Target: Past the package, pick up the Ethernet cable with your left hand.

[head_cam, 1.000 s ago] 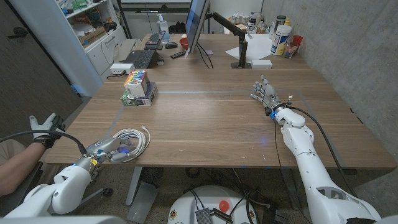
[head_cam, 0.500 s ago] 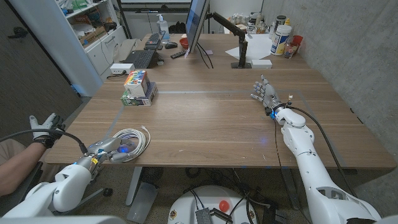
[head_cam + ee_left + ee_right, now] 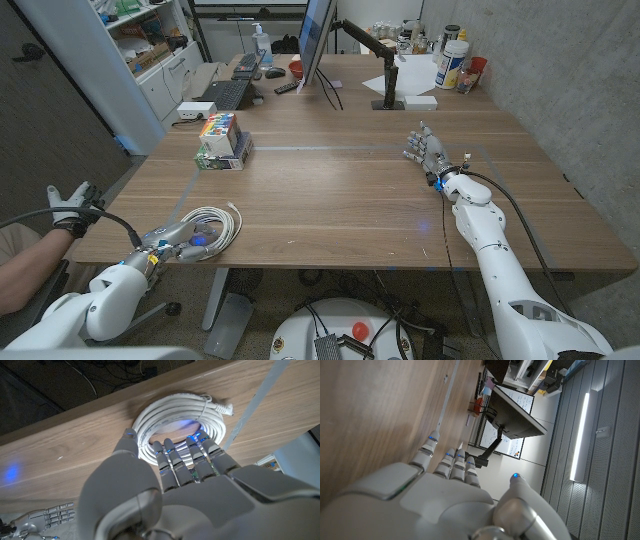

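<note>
At about 7 o'clock, near the tabletop's (image 3: 330, 200) front edge, the left hand (image 3: 178, 240) reaches low over the coiled white Ethernet cable (image 3: 215, 224), its fingers (image 3: 172, 460) extended and slightly apart, tips on the coil without closing around it. At 2 o'clock the right hand (image 3: 428, 152) stands with straight, slightly spread fingers, holding nothing. The colourful package (image 3: 222, 139) sits beyond the cable, at 11 o'clock.

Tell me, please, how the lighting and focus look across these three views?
Head view: even room light, sharp, edges bowed by a wide lens. Left wrist view: blue glow from the left robot hand falls on the coiled Ethernet cable and wooden table; the near palm is soft. Right wrist view: a bright ceiling light strip glares; right robot hand blurred.
</note>
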`<state>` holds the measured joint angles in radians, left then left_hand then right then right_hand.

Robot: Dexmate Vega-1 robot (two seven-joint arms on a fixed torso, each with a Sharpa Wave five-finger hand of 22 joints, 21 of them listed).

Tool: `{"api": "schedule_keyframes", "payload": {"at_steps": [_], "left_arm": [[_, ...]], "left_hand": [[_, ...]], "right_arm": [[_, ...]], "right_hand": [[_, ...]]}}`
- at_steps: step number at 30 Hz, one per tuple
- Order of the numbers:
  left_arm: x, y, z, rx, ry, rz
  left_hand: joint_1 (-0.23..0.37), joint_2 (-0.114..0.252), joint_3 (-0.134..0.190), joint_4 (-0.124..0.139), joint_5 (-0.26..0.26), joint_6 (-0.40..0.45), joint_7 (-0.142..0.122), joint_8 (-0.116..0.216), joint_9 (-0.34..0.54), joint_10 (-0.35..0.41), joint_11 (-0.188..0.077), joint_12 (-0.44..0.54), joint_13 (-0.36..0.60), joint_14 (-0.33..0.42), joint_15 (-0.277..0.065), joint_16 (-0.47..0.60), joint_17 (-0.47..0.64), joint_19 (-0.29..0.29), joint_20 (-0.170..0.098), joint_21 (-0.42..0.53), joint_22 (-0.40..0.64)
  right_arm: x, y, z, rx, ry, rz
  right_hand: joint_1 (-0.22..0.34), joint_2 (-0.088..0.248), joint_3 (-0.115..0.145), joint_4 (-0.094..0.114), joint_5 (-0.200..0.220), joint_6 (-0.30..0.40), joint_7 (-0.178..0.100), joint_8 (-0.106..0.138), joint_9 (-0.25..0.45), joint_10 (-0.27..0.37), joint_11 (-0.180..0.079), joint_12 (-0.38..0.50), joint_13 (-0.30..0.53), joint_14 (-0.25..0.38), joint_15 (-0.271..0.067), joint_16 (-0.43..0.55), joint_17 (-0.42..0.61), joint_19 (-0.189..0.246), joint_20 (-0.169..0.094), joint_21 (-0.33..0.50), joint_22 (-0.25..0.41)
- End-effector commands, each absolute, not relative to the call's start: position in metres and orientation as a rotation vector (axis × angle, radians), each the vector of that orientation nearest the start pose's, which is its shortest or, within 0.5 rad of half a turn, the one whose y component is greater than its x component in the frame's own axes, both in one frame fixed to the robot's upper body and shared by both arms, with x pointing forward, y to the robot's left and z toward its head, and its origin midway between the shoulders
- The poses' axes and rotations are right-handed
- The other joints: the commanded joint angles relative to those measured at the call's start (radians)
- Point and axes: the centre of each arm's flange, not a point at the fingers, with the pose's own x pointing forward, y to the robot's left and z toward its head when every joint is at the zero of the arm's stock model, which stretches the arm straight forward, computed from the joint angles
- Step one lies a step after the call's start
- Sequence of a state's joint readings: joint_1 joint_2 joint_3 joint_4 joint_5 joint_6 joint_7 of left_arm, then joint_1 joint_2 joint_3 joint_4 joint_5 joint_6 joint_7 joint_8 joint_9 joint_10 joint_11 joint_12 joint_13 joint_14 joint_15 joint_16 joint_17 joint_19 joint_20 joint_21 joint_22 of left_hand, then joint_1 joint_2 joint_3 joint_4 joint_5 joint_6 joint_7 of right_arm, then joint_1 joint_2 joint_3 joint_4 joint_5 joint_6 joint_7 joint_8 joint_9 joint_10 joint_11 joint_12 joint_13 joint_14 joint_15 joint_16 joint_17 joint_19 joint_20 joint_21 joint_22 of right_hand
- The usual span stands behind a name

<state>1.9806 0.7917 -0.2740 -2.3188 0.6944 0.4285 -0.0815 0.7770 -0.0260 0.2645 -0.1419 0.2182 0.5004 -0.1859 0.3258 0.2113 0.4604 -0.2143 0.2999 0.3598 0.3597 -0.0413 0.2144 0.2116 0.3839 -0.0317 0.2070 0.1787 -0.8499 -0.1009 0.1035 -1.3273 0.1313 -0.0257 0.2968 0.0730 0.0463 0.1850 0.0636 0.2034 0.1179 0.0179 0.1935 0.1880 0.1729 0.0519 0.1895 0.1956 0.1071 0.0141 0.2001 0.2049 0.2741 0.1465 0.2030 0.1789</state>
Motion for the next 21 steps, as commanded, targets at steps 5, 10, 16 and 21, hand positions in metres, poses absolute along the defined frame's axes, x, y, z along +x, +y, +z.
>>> {"api": "schedule_keyframes", "payload": {"at_steps": [5, 10, 16, 21], "left_arm": [[0.4047, 0.3777, -0.1353, 1.493, -0.113, 0.181], [0.4051, 0.3773, -0.1358, 1.505, -0.124, 0.182], [0.4037, 0.377, -0.1376, 1.509, -0.136, 0.187], [0.4017, 0.3756, -0.1402, 1.517, -0.147, 0.19]], "left_hand": [[0.012, 0.001, -0.005, 0.004, 0.004, 0.011, -0.002, 0.006, 0.003, 0.014, 0.001, 0.004, 0.005, 0.017, -0.166, 0.004, 0.006, 0.006, 0.0, -0.002, 0.002], [0.011, 0.001, -0.006, 0.005, 0.004, 0.011, -0.001, 0.006, 0.003, 0.016, 0.001, 0.004, 0.006, 0.018, -0.166, 0.004, 0.006, 0.006, 0.0, -0.002, 0.002], [0.011, 0.001, -0.006, 0.005, 0.004, 0.012, 0.0, 0.007, 0.003, 0.017, 0.001, 0.004, 0.007, 0.02, -0.167, 0.003, 0.006, 0.007, 0.0, -0.002, 0.002], [0.012, 0.001, -0.007, 0.005, 0.005, 0.014, -0.001, 0.008, 0.003, 0.02, 0.001, 0.005, 0.007, 0.022, -0.167, 0.003, 0.007, 0.007, 0.0, -0.002, 0.002]], "right_arm": [[0.669, -0.2877, -0.0239, 0.021, -0.474, 0.187], [0.669, -0.2875, -0.0239, 0.02, -0.474, 0.188], [0.6693, -0.2871, -0.0237, 0.021, -0.473, 0.187], [0.6692, -0.2871, -0.0234, 0.021, -0.476, 0.19]], "right_hand": [[-0.005, 0.001, -0.002, -0.002, 0.006, -0.004, -0.001, 0.005, 0.004, -0.004, 0.0, 0.007, 0.0, -0.004, 0.002, 0.006, 0.001, -0.004, -0.001, -0.002, 0.003], [-0.005, 0.001, -0.002, -0.001, 0.006, -0.003, 0.0, 0.006, 0.004, -0.004, -0.002, 0.007, 0.0, -0.004, 0.002, 0.006, 0.001, -0.004, -0.002, -0.001, 0.003], [-0.005, 0.001, -0.003, -0.001, 0.006, -0.004, 0.0, 0.005, 0.004, -0.004, -0.002, 0.007, 0.0, -0.004, 0.002, 0.006, 0.001, -0.004, -0.002, -0.001, 0.003], [-0.006, 0.001, -0.003, -0.001, 0.006, -0.004, 0.0, 0.005, 0.004, -0.004, -0.003, 0.007, 0.0, -0.004, 0.003, 0.006, 0.001, -0.004, -0.001, -0.001, 0.003]]}}
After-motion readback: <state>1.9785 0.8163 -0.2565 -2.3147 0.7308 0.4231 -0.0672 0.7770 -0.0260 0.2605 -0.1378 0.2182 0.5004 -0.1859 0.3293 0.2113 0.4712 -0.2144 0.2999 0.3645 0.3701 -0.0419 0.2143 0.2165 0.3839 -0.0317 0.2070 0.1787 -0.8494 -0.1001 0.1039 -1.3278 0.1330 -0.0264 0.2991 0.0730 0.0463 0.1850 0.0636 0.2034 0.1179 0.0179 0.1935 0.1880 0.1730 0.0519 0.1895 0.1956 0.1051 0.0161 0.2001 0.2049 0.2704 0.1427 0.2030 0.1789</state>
